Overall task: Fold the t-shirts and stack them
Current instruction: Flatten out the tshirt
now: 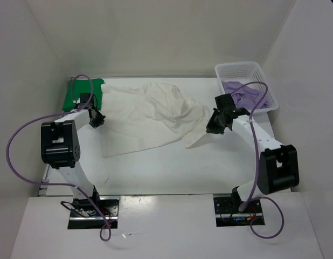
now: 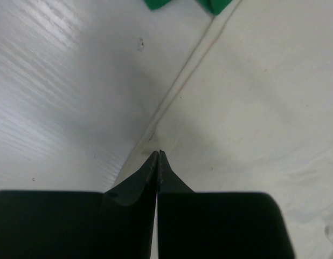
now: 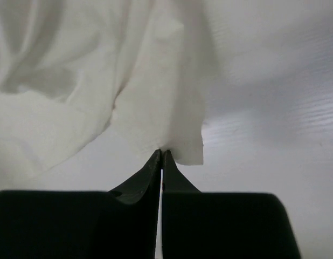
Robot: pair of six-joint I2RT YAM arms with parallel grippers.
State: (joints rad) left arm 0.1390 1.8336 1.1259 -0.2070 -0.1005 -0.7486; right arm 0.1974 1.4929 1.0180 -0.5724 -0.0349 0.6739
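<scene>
The white t-shirt [image 1: 150, 116] lies crumpled across the middle of the table. My left gripper [image 1: 97, 121] sits at its left edge, and in the left wrist view the left gripper [image 2: 158, 153] is shut with its tips pinched on the hem of the white t-shirt [image 2: 252, 108]. My right gripper [image 1: 214, 125] is at the shirt's right side. In the right wrist view the right gripper [image 3: 162, 153] is shut on a corner of the white t-shirt [image 3: 145, 70], which hangs lifted off the table. The green t-shirt [image 1: 83, 94] lies folded at the back left. The purple t-shirt [image 1: 244, 94] is in the basket.
A white mesh basket [image 1: 239, 67] stands at the back right corner. White walls enclose the table [image 1: 172, 162] on three sides. Bits of the green t-shirt [image 2: 212, 5] show at the top of the left wrist view. Purple cables loop from both arms.
</scene>
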